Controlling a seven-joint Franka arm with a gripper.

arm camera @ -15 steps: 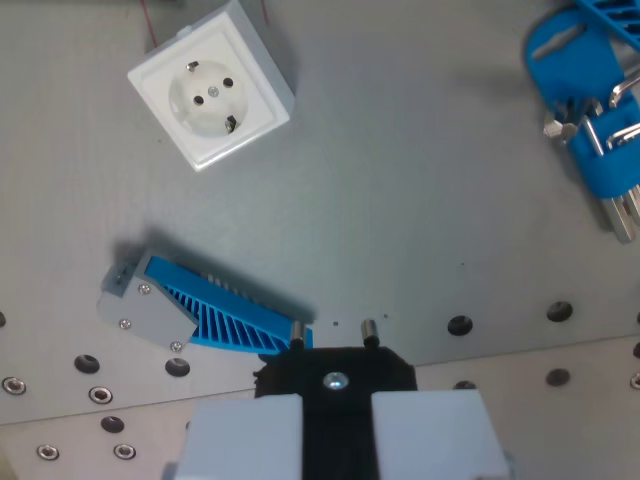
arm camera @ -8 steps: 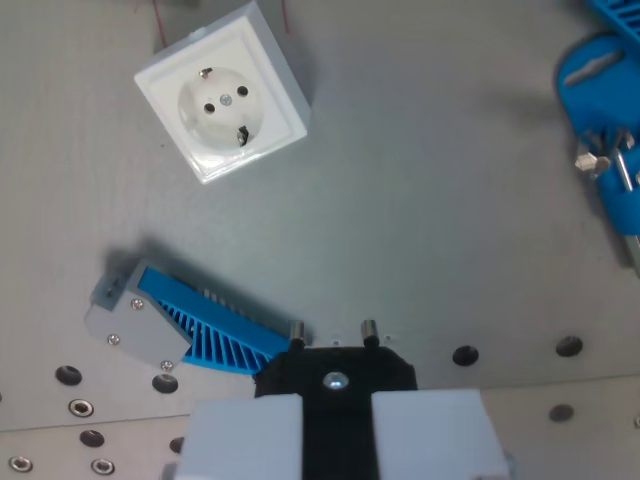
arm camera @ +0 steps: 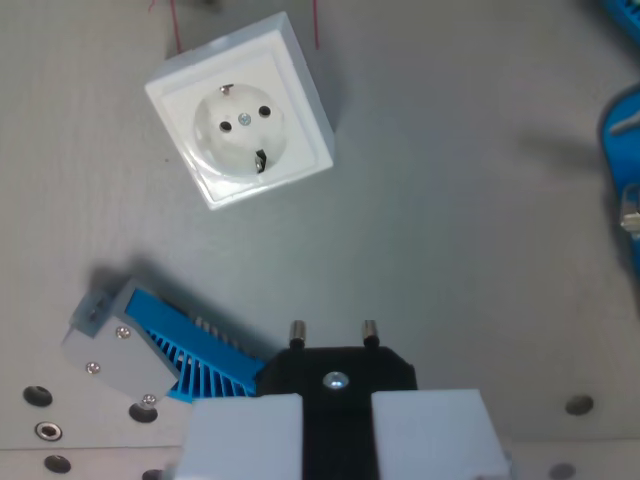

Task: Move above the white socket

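The white socket (arm camera: pixel 241 122) lies face up on the grey table in the wrist view's upper left, turned at an angle, with two round holes and a centre screw showing. My gripper (arm camera: pixel 335 425) fills the bottom centre, its white fingers (arm camera: pixel 245 435) shut on a black plug (arm camera: pixel 337 372). The plug's two metal pins point up in the picture, toward the table's middle. The socket sits well above and to the left of the plug's pins.
A blue ribbed part with a grey end block (arm camera: pixel 150 345) lies at lower left, partly under the plug. A blue fixture (arm camera: pixel 625 175) shows at the right edge. Bolt holes (arm camera: pixel 577 405) dot the table's lower strip.
The whole scene has shifted down and spread out, so the camera has moved toward the socket. The socket looks larger and closer to centre. The plug stays held.
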